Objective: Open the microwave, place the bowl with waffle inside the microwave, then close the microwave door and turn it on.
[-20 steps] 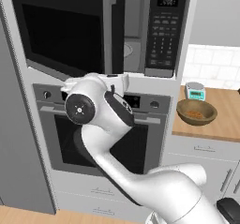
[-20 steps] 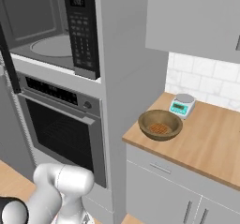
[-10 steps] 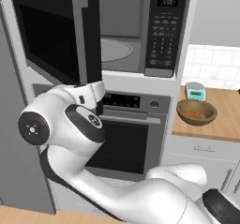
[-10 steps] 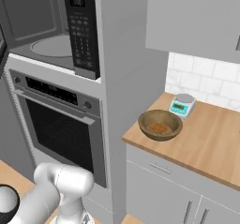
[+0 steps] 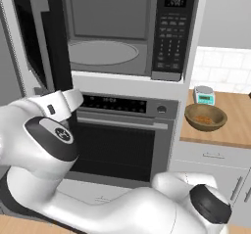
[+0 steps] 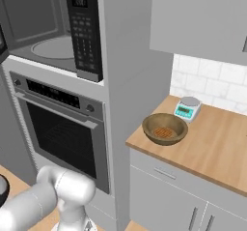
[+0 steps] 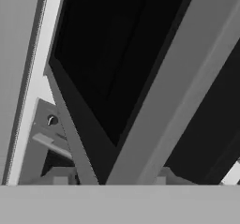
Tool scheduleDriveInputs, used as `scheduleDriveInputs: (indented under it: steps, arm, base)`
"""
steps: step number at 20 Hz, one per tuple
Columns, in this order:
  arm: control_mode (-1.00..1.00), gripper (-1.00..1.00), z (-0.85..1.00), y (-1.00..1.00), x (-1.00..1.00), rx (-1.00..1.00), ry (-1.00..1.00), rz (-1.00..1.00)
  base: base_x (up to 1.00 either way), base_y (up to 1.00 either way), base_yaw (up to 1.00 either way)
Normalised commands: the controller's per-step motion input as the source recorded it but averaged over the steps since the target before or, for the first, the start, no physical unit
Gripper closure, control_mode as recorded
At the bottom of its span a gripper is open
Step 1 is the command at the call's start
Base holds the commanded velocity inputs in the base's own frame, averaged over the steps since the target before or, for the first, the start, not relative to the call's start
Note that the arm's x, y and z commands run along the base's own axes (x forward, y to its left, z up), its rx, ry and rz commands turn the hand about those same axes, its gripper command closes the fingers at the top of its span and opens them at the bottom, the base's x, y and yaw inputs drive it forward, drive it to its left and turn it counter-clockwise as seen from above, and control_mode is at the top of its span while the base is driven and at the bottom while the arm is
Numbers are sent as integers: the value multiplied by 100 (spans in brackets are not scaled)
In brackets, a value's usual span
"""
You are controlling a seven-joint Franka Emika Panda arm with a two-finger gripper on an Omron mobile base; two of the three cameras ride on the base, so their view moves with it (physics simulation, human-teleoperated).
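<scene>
- Swinging outward over the last second, the wide black microwave door [image 5: 43,42] with its slim grey vertical handle now stands far open at the left of the black-fronted built-in microwave [image 5: 122,30]; a second ago it was only partly open.
- The grey cavity and the round glass turntable [image 5: 103,53] are fully exposed, so the opening step appears complete or nearly so.
- The white arm has moved leftward and down with the door; its large joint now sits low at the left of the left base view, in front of the steel oven [image 5: 122,135].
- In the hand view, the door's dark glass and the grey handle [image 7: 187,87] run diagonally, very close to the camera.
- Hand state: the fingertips are not discernible, so it cannot be determined whether the hand is released, clenched or grasping the handle. Contact with the handle cannot be confirmed.
- The small round brown wooden bowl with golden-brown waffle pieces [image 6: 164,128] rests on the wooden countertop [image 6: 217,148], near its left front edge, beside the small teal and white kitchen scale [image 6: 187,108].
- Judgement: the next step is to keep working at the door before reaching for the bowl.
</scene>
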Motion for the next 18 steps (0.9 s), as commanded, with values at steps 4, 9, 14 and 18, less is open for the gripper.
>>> scheduleDriveInputs:
  steps: [4, 9, 14, 18]
  arm:
    - [-100, -100, -63, -7, -100, 0, -22, 22]
    - [-100, -100, -92, -47, -100, 4, -27, 13]
    - [-100, -100, -73, -40, -100, 9, -25, 7]
    - [-100, -100, -28, -2, -100, 9, -21, 1]
  base:
    - [0, 0, 0]
    - [0, 0, 0]
    - [0, 0, 0]
    - [0, 0, 0]
